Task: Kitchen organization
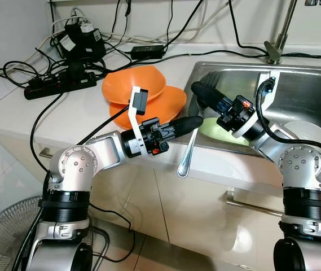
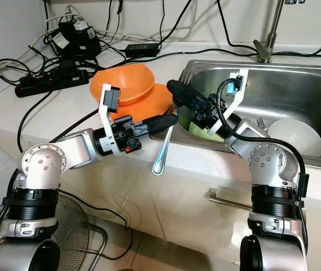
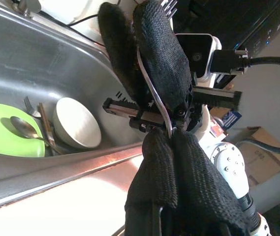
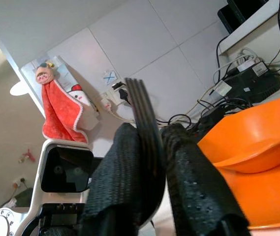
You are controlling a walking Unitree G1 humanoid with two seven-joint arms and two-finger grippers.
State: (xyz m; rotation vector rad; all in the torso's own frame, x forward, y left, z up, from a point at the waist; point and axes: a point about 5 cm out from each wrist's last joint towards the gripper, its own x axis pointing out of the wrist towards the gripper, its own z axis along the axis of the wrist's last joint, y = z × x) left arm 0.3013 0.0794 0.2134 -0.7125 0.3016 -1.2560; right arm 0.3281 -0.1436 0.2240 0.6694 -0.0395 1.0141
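**Counter and sink, both grippers on cutlery**

- Power strip (image 1: 58,84) and tangled black cables: far left of the white counter (image 1: 13,110), by the wall.
- Orange bowls (image 1: 135,84): two, stacked on the counter just beside the sink's left rim.
- Left gripper (image 1: 197,122): reaching across the counter edge, fingers closed on the handle of a metal fork (image 1: 186,157); the fork hangs handle-down over the cabinet front.
- Right gripper (image 1: 197,90): above the sink's left end, fingers pinched on the same fork (image 4: 142,110), tines pointing away from the wrist.
- Steel sink (image 1: 312,96): holds a green plate (image 3: 4,135) with a spoon (image 3: 24,129) lying on it, more cutlery beside it, and a white bowl (image 3: 77,123) to the right.
- Faucet (image 1: 277,39): at the sink's rear edge.
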